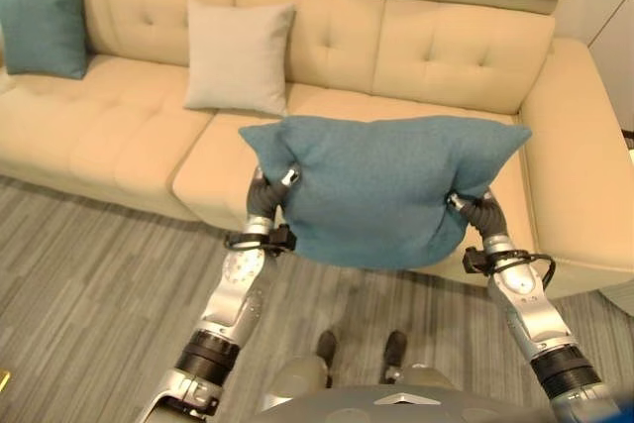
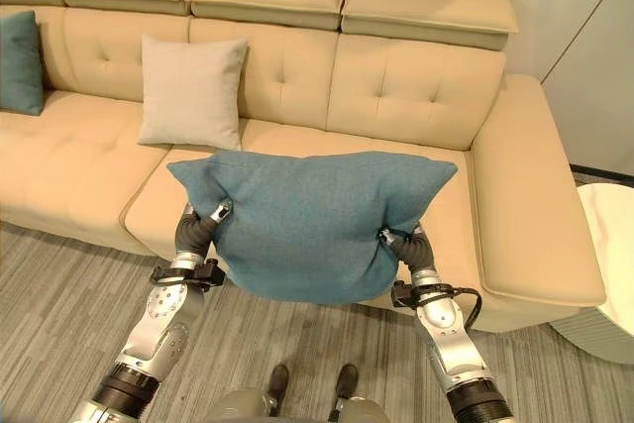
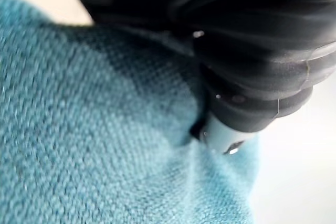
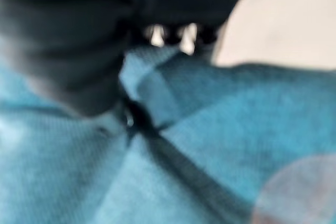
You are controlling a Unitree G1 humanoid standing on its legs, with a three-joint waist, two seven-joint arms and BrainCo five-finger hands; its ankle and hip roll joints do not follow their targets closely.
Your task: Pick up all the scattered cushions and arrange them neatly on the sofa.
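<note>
A grey floor (image 2: 59, 294) of long thin planks is being shown at the bottom, with the planks being laid in lines. A pale wall (image 2: 565, 7) is being seen at the far right. A white round thing (image 2: 609, 245) is being kept on the floor by the right edge. A small yellow bit (image 1: 4, 380) is being cut off at the left edge.

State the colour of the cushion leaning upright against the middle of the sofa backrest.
Light grey-beige, plain. The upright cushion shows best in the left eye view, against the tan sofa.

Teal cushion (image 1: 381, 185) (woven texture), pale grey cushion (image 1: 238, 56), cream tufted sofa (image 1: 446, 56), grey striped floor (image 1: 89, 274)
</note>
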